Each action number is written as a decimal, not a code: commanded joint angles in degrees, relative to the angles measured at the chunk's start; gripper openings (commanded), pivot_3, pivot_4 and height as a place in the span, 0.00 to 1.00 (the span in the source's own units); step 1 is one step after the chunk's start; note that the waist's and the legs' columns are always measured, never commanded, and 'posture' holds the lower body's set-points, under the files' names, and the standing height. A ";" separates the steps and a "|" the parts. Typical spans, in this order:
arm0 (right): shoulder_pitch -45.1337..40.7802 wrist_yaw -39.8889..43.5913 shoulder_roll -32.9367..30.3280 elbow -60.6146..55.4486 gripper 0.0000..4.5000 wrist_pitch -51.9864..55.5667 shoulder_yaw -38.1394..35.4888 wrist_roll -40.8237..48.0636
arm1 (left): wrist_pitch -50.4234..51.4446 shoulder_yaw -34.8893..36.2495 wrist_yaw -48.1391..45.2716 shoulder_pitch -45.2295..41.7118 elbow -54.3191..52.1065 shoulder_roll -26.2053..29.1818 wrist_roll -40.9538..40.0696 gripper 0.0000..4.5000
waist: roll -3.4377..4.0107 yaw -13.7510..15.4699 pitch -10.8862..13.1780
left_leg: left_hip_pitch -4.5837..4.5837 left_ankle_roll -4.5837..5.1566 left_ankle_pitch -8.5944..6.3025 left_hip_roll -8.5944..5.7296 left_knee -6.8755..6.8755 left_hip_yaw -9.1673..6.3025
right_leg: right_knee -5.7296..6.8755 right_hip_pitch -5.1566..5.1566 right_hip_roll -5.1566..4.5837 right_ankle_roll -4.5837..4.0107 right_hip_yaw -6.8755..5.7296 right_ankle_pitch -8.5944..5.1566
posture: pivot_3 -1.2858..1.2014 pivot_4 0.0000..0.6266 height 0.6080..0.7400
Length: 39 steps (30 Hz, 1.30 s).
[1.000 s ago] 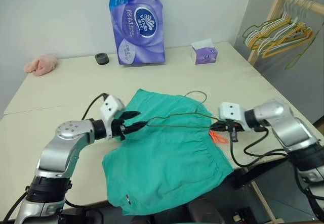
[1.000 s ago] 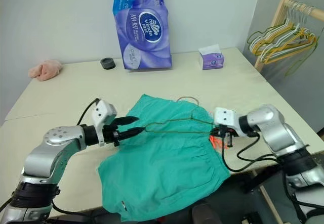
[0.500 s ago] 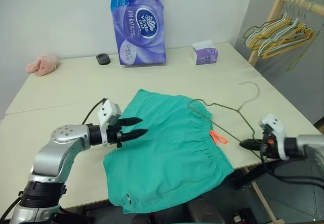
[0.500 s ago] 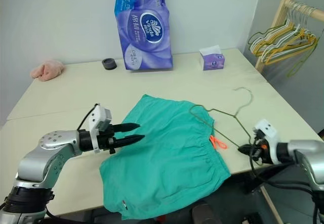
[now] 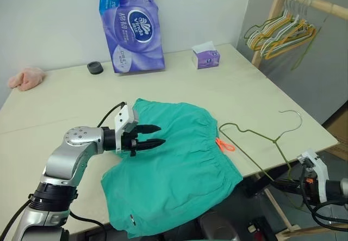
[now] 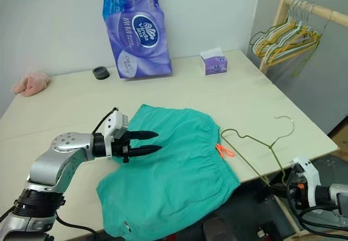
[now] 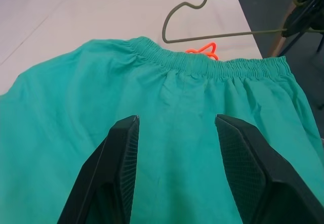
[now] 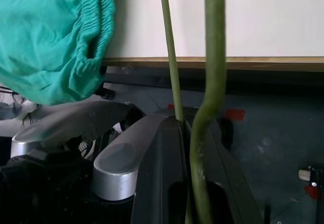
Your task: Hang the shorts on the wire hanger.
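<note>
From the head views, a tall purple plastic pack of tissue rolls [image 5: 129,26] stands at the far side of the cream table [image 5: 70,102]; it carries a dark blue oval logo and large white characters, too small to read. A small purple tissue box [image 6: 213,63] sits to its right, a black round roll of tape [image 5: 95,67] to its left, and a pink cloth lump [image 5: 25,78] near the far left edge. A wooden rack with yellow, white and green hangers [image 5: 283,31] stands beyond the table's right side.

The teal-green soft fabric shorts [image 5: 174,170] lie spread flat at the near edge of the table, with the gathered waistband toward the right, an orange drawstring [image 5: 224,144] poking out there, and a small white tag [image 5: 130,216] near the front hem. The left gripper [image 5: 157,135] hovers over the shorts' left part, its two black fingers apart and empty. The thin olive-green wire hanger [image 5: 255,137] slants from the waistband's right side off the table's front right edge, hook up, down to the right gripper [image 5: 296,184] below table level.

In the left wrist view, the parted fingers [image 7: 119,173] frame the teal cloth, with the waistband, drawstring and hanger corner beyond.

In the right wrist view, the right gripper's fingers [image 8: 167,183] are clamped together on two strands of the green wire, with the shorts' edge hanging over the table rim.
</note>
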 commanded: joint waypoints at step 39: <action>-15.93 -1.90 -3.15 12.43 0.00 7.50 8.80 12.20 | -3.59 1.41 2.60 2.73 -3.47 0.21 1.22 0.56 | -0.05 0.78 0.03 | -0.02 0.04 -0.03 -0.01 0.00 0.04 | -0.04 -0.02 -0.04 0.01 0.03 0.00 | 0.37 0.09 1.00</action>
